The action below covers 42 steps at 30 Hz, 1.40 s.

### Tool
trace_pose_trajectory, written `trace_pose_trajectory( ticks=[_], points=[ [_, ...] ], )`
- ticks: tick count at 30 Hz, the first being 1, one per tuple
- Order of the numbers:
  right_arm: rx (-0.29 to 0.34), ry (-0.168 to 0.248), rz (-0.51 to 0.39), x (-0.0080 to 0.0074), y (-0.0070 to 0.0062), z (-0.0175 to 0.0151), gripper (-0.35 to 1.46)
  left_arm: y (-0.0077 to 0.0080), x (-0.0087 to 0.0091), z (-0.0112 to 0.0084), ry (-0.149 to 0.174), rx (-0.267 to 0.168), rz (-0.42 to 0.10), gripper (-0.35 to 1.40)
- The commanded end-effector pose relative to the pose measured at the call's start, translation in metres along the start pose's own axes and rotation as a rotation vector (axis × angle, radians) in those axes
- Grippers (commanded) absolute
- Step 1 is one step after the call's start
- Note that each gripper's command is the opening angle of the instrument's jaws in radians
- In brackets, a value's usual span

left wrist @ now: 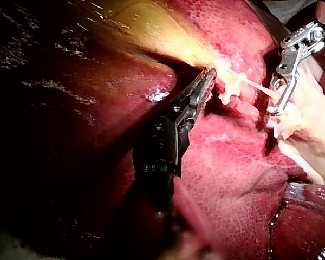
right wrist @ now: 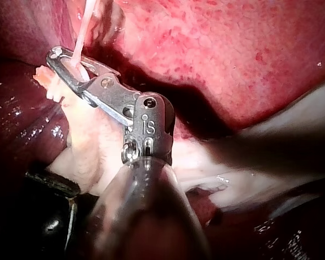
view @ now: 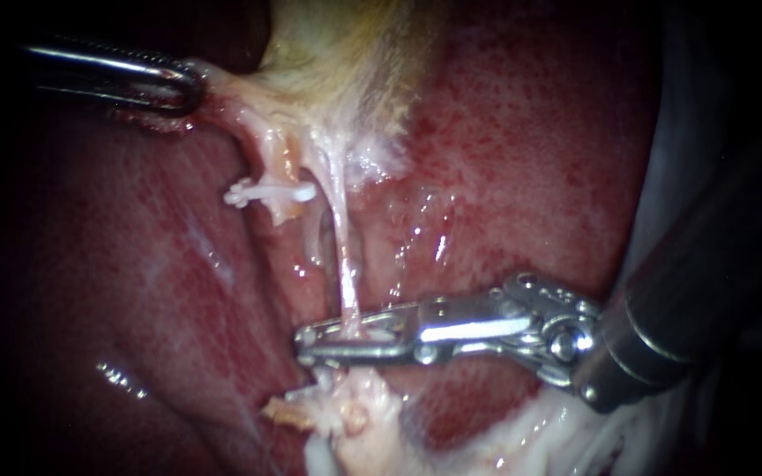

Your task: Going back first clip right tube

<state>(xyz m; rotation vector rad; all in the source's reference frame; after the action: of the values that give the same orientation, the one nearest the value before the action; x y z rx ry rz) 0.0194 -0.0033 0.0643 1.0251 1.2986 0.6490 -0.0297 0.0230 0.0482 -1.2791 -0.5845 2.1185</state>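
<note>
Endoscope view: my slender steel right instrument [view: 306, 345] has its claw narrowly parted astride the thin pale right tube [view: 337, 238], retreat apparently not yet begun, so it should next slide straight back, while my left instrument's [view: 194, 88] claw clamps whitish tissue [view: 227, 92].

The right instrument [right wrist: 70, 67] reaches ahead to a thin pale tube [right wrist: 84, 27]. A narrow gap shows between its jaws, and the tube runs down into it. Pale ragged tissue [right wrist: 86, 141] lies under the jaws, and the red mottled liver [right wrist: 233, 54] lies beyond.
</note>
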Motion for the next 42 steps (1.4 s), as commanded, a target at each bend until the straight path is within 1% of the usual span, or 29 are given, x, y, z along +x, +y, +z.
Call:
trace_pose_trajectory(
  ticks=[1, 2, 3, 4, 6, 7, 9, 10, 11, 13, 14, 18, 22, 24, 26, 29, 36, 38, 42],
  points=[
    [-0.026, -0.004, -0.065, 0.0000, 0.0002, -0.0001, -0.07, 0.0000, 0.0000, 0.0000, 0.000, 0.000, 0.000, -0.35],
    [-0.055, -0.018, -0.118, 0.0000, 0.0003, 0.0000, 0.10, 0.0000, 0.0000, 0.0000, 0.000, -0.001, 0.000, -0.35],
    [-0.081, -0.046, -0.158, 0.0001, 0.0003, 0.0001, 0.26, -0.0001, -0.0001, -0.0001, 0.000, -0.001, 0.000, -0.35],
    [-0.110, -0.080, -0.186, 0.0002, 0.0004, 0.0001, 0.35, -0.0001, -0.0001, -0.0001, 0.000, -0.001, 0.000, -0.35],
    [-0.157, -0.104, -0.229, 0.0001, 0.0005, -0.0001, 0.44, -0.0001, -0.0001, -0.0001, 0.000, -0.001, 0.000, -0.35],
    [-0.189, -0.113, -0.265, 0.0001, 0.0004, -0.0004, 0.48, -0.0002, -0.0001, 0.0000, 0.000, -0.001, 0.000, -0.35],
    [-0.229, -0.135, -0.322, 0.0002, 0.0001, -0.0010, 0.49, -0.0002, -0.0001, 0.0000, 0.000, -0.001, 0.000, -0.35],
    [-0.243, -0.158, -0.376, 0.0003, -0.0002, -0.0016, 0.49, -0.0002, -0.0001, -0.0001, 0.000, -0.001, 0.000, -0.35],
    [-0.250, -0.170, -0.390, 0.0004, -0.0004, -0.0020, 0.49, -0.0002, -0.0002, -0.0001, 0.000, -0.001, 0.000, -0.35],
    [-0.268, -0.201, -0.461, 0.0009, -0.0011, -0.0034, 0.49, -0.0003, -0.0002, -0.0001, 0.000, -0.001, 0.000, -0.35],
    [-0.279, -0.225, -0.500, 0.0014, -0.0015, -0.0042, 0.49, -0.0003, -0.0002, -0.0001, 0.000, -0.001, 0.000, -0.35],
    [-0.295, -0.311, -0.625, 0.0028, -0.0031, -0.0066, 0.49, -0.0003, -0.0002, -0.0001, 0.000, -0.001, 0.000, -0.35],
    [-0.290, -0.366, -0.695, 0.0038, -0.0047, -0.0087, 0.49, -0.0003, -0.0002, -0.0001, 0.000, -0.001, 0.000, -0.35],
    [-0.284, -0.382, -0.714, 0.0043, -0.0055, -0.0097, 0.49, -0.0003, -0.0002, -0.0001, 0.000, -0.001, 0.000, -0.35],
    [-0.285, -0.383, -0.729, 0.0048, -0.0063, -0.0106, 0.50, -0.0003, -0.0002, -0.0001, 0.000, -0.001, 0.000, -0.35],
    [-0.299, -0.392, -0.750, 0.0057, -0.0069, -0.0119, 0.50, -0.0003, -0.0003, -0.0001, 0.000, -0.001, 0.001, -0.35],
    [-0.345, -0.397, -0.761, 0.0073, -0.0071, -0.0142, 0.50, -0.0004, -0.0009, 0.0007, 0.001, 0.004, 0.004, -0.35],
    [-0.349, -0.402, -0.765, 0.0074, -0.0071, -0.0145, 0.50, -0.0005, -0.0014, 0.0013, 0.004, 0.011, 0.007, -0.35],
    [-0.349, -0.399, -0.760, 0.0075, -0.0071, -0.0147, 0.50, -0.0008, -0.0030, 0.0032, -0.011, 0.000, 0.004, -0.35]
  ],
)
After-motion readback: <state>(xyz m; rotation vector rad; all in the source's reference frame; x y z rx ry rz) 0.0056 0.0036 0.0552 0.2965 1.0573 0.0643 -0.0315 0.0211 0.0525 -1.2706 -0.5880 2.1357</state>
